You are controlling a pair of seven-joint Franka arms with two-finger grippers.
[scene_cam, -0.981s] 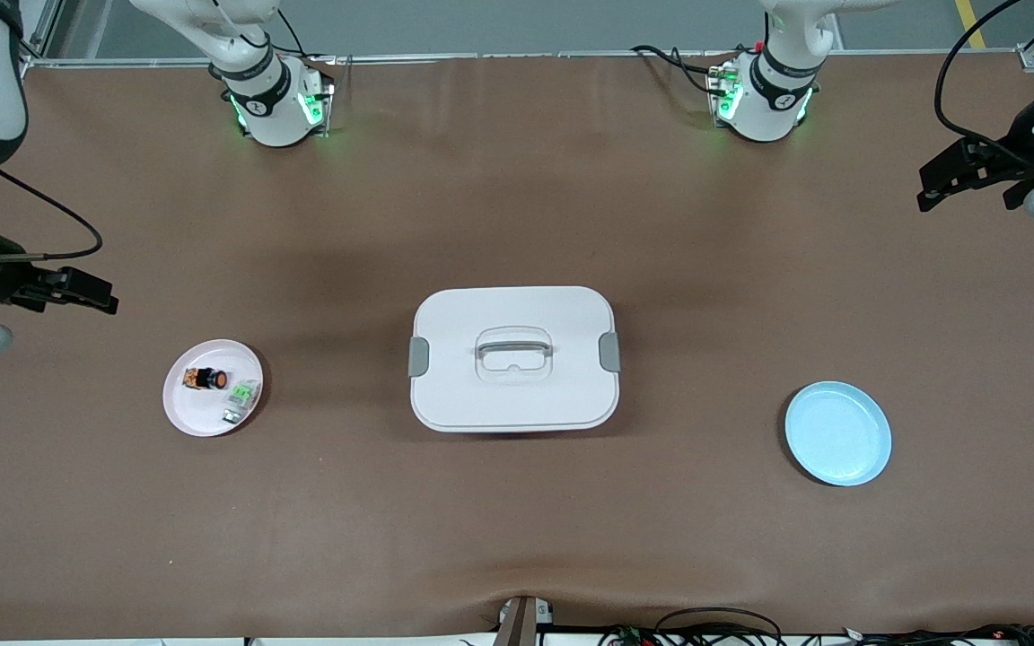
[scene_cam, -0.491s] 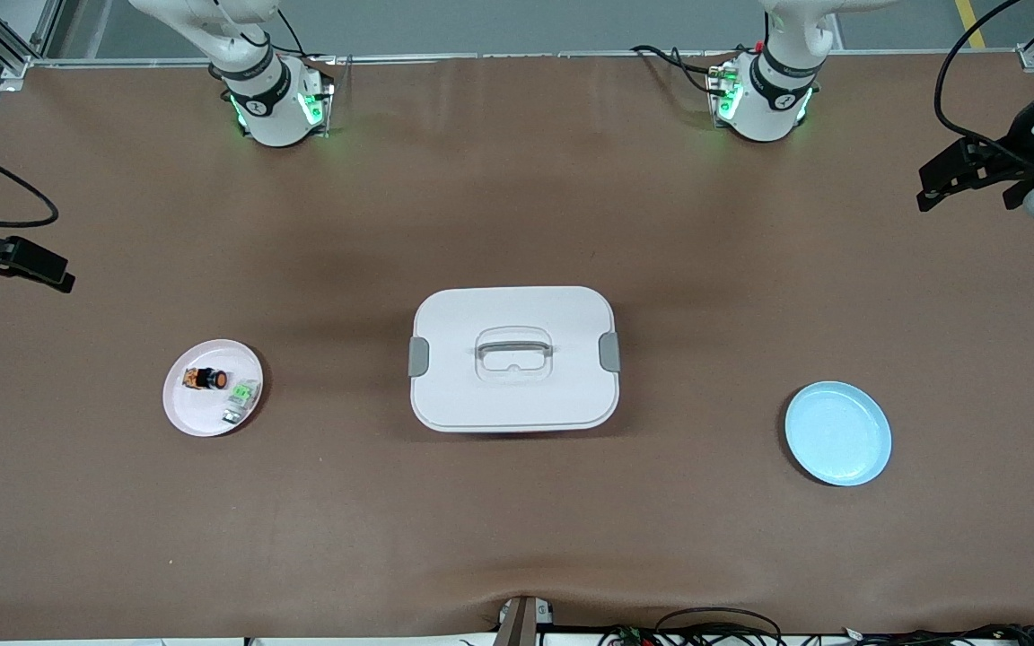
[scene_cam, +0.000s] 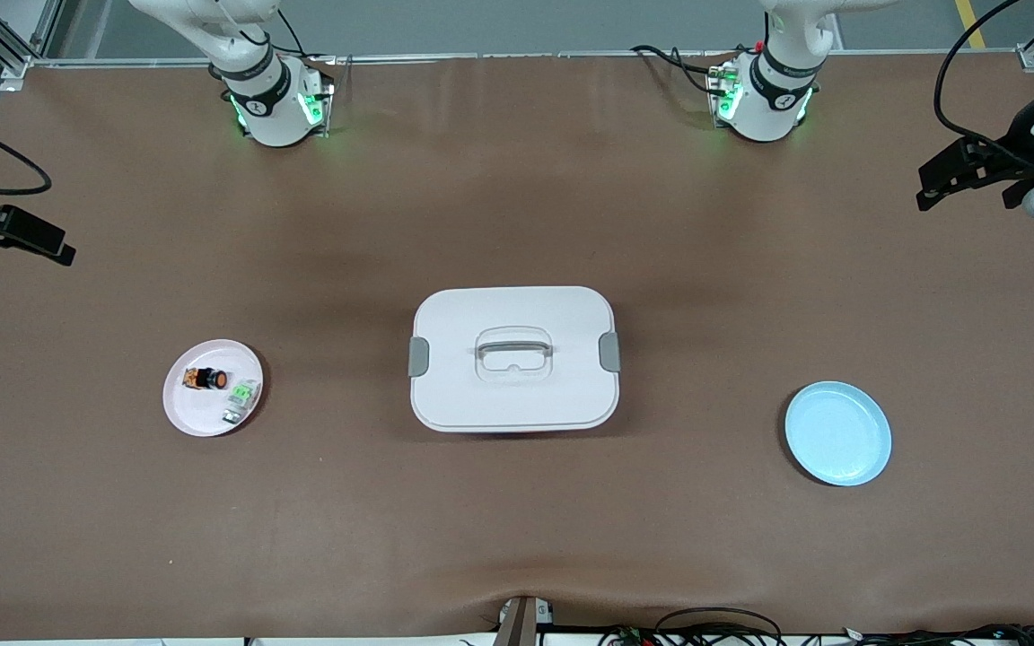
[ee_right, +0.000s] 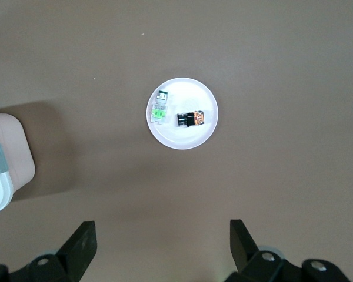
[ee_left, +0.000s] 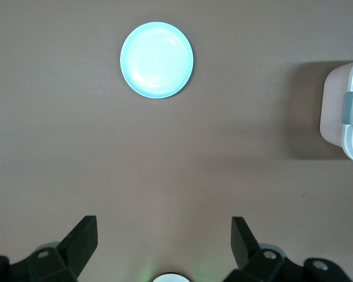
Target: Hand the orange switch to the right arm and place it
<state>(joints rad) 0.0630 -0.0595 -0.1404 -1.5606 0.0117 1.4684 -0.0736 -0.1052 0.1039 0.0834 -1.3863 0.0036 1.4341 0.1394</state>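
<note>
Switch waiting on the pink plate (scene_cam: pixel 183 408)

Right claw (ee_right: pixel 159 247) hangs spread and empty over the desk (scene_cam: pixel 517 520); orange switch (scene_cam: pixel 205 379) lies beside a green one (scene_cam: pixel 240 396). Left claw (ee_left: pixel 162 244), also spread, waits over the blue plate's (scene_cam: pixel 838 434) end. Grip the black body squarely, clear of its neighbour.

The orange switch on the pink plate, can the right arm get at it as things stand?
Probably yes. The orange switch lies uncovered on the pink plate at the right arm's end, and the right gripper is open above it; only the green-and-white switch lies close.

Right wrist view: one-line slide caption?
Open right hand high over round pink plate holding the black-and-orange push-button switch beside a small green-and-white switch.
</note>
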